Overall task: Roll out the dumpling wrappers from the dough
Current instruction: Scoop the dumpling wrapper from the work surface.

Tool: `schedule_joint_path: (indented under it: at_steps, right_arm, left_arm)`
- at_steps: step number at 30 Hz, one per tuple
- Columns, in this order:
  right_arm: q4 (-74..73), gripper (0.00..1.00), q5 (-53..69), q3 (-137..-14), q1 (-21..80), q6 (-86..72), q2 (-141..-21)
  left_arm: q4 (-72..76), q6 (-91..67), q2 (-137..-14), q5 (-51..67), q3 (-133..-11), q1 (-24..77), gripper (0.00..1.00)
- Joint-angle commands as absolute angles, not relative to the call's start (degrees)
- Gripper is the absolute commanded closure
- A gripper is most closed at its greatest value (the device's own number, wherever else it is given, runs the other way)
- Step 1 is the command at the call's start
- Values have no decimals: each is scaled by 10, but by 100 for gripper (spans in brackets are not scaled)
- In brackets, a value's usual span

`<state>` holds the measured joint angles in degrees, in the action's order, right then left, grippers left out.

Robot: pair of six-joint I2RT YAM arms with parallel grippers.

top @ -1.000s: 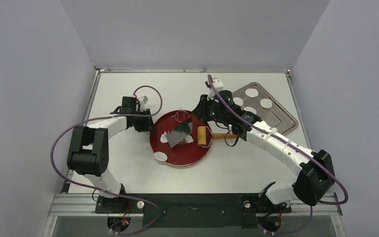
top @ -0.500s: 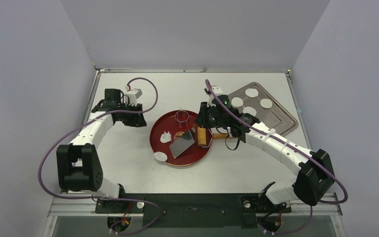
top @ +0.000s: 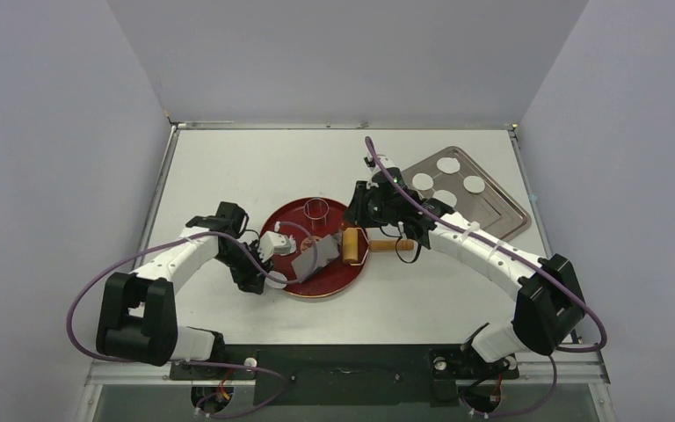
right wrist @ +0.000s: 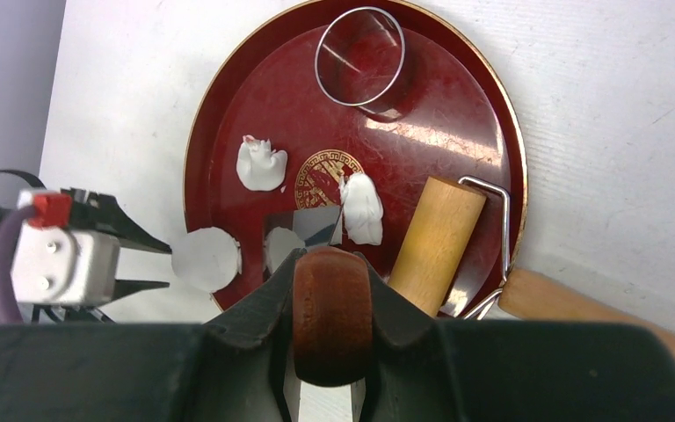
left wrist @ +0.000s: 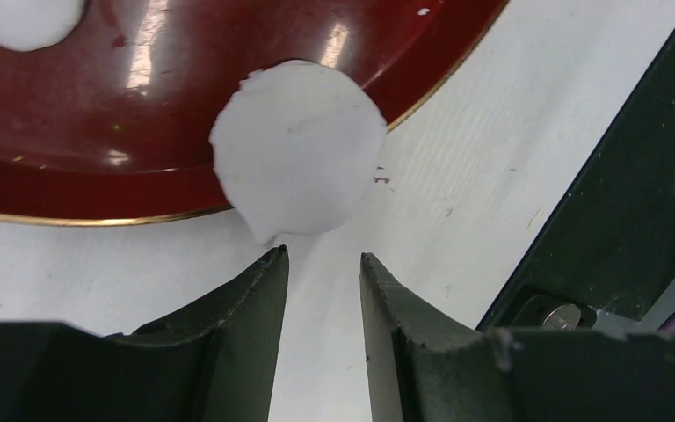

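Two lumps of white dough (right wrist: 261, 165) (right wrist: 362, 207) lie on the red plate (right wrist: 457, 114). A round dumpling wrapper (left wrist: 297, 158) hangs over the plate's near-left rim (top: 334, 287). My left gripper (left wrist: 322, 257) is low over the table just outside that rim. It is open, its tips a short way from the wrapper's edge and nothing between them. My right gripper (right wrist: 330, 259) is shut on the brown wooden handle (right wrist: 332, 308) of a scraper, whose metal blade (top: 308, 260) rests on the plate.
A wooden roller (top: 352, 246) with a wire frame lies on the plate's right side, its handle (top: 393, 246) over the table. A metal ring cutter (right wrist: 360, 57) stands at the plate's far edge. A steel tray (top: 492, 211) at the back right holds several round wrappers (top: 446, 164).
My left arm has swung from the table left of the plate to the plate's near-left rim, at the wrapper, its jaws slightly wider. The right gripper with the scraper and the roller shifted a little left.
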<state>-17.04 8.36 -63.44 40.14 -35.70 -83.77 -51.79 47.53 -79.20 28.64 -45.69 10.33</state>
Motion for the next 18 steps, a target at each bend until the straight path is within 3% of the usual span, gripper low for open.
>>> schedule_joint_path:
  at_steps: [1,9,13,18]
  right_arm:
    - [-161,100,98,-640,401,-366,-850]
    - [-147,100,105,-638,402,-363,-842]
    - [-131,100,107,-634,408,-370,-842]
    - [-105,100,121,-629,416,-372,-851]
  left_arm:
    - [-491,520,-767,277,-440,121,68]
    - [-438,528,-765,254,-412,117,69]
    - [-338,433,-764,235,-404,125,69]
    - [-357,392,-761,268,-447,140,70]
